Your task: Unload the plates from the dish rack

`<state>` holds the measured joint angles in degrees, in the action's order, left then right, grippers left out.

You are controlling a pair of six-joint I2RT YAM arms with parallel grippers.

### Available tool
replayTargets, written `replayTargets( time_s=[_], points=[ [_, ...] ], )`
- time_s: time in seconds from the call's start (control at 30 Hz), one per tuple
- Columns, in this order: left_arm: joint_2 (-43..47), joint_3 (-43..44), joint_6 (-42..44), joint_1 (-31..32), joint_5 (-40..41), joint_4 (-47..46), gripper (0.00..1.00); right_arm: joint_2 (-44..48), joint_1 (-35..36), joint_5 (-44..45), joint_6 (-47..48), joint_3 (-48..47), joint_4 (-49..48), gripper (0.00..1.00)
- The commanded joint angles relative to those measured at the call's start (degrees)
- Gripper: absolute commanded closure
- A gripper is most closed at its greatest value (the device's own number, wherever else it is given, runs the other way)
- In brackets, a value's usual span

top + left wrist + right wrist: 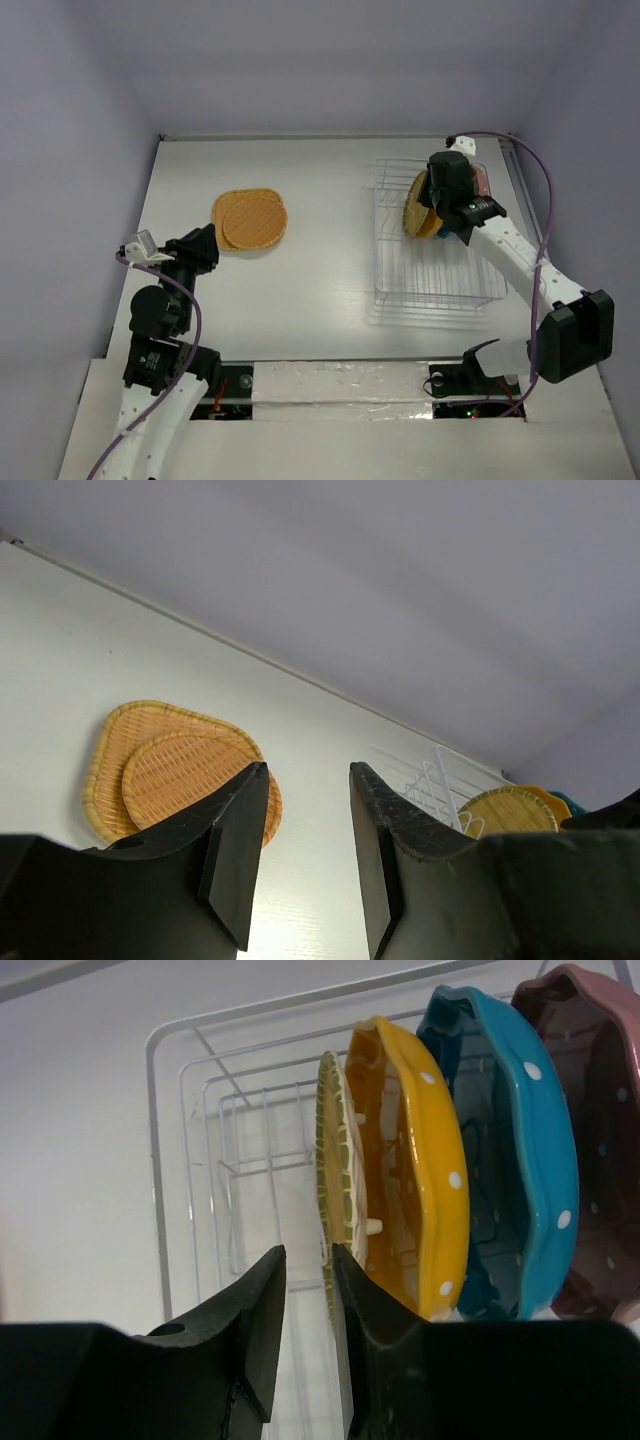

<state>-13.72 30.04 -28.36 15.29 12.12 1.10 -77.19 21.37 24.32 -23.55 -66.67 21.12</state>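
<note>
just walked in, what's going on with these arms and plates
The arms are emptying the dish rack. Two woven plates lie stacked on the table at left, the left gripper hovering open near them. The right gripper is at the rack, jaws nearly together by the rim of the yellowish woven plate; a grip can't be confirmed. The yellow plate, blue plate and pink plate stand slotted beside it.

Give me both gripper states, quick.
Left gripper: open, empty.
Right gripper: narrowly open, empty, beside the woven plate.
</note>
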Motion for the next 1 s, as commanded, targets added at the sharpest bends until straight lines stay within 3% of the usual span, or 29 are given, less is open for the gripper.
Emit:
replayTargets(
  time_s=[0.0, 0.53, 0.73, 0.97],
  points=[
    [-0.3, 0.3, 0.2, -0.3, -0.3, -2.8, 0.65, -1.2, -0.6, 2.5, 0.3, 0.4, -0.1, 0.69],
    [-0.5, 0.3, 0.2, -0.3, -0.3, -2.8, 0.65, -7.7, -0.6, 8.0, 0.3, -2.2, 2.9, 0.68],
    [-0.6, 0.3, 0.2, -0.3, -0.3, -2.9, 0.65, -3.1, -0.6, 7.7, 0.2, 0.9, 0.3, 0.68],
    [-0.6, 0.2, 0.2, -0.3, -0.3, -2.9, 0.65, -6.0, -0.6, 9.2, -0.4, 0.7, 1.1, 0.68]
  ],
)
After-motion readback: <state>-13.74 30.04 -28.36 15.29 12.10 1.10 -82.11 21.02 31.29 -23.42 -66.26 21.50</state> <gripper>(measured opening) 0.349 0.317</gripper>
